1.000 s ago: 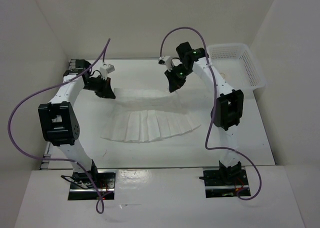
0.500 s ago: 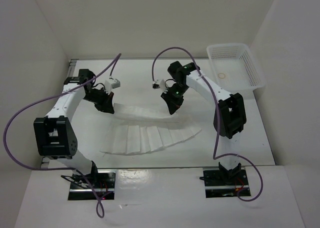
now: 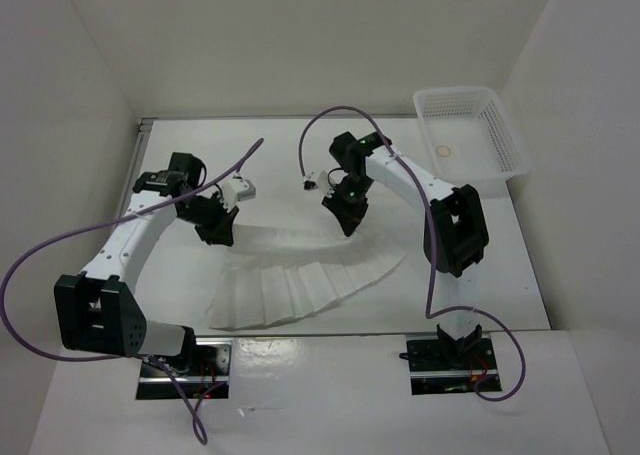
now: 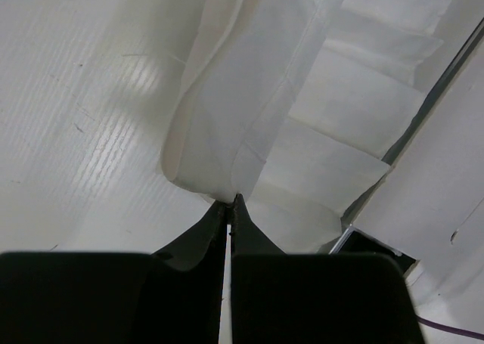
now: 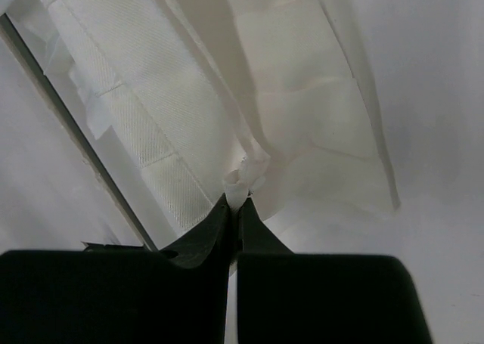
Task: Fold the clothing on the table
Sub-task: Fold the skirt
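1. Two grippers share the hold. The left gripper (image 3: 222, 239) is pinched tight on one far corner of the clothing (image 3: 300, 283), and the right gripper (image 3: 347, 229) is clamped the same way on the other far corner. Each wrist view shows the fingers closed together with a small nip of white fabric caught at the tips.
2. Most of the clothing lies around the middle of the table (image 3: 515, 275). Its pleated hem is spread flat on the side toward the arm bases. The far edge is raised off the surface and hangs in a shallow sag between the two grippers.
3. Done so far, as I judge it: both far corners are gripped and lifted, and the raised edge sits above the far part of the pleats. The clothing is still being spread out, and no layer lies flat on another yet.
4. Left to do, by my reading: carry the raised edge away from the near hem, lay it down evenly, and let go. A garment this wide probably needs at least one fold across its width after that, so the task looks early rather than near its end.
5. One white mesh basket (image 3: 505, 147) stands at the far right corner, well apart from the clothing and touching neither arm.
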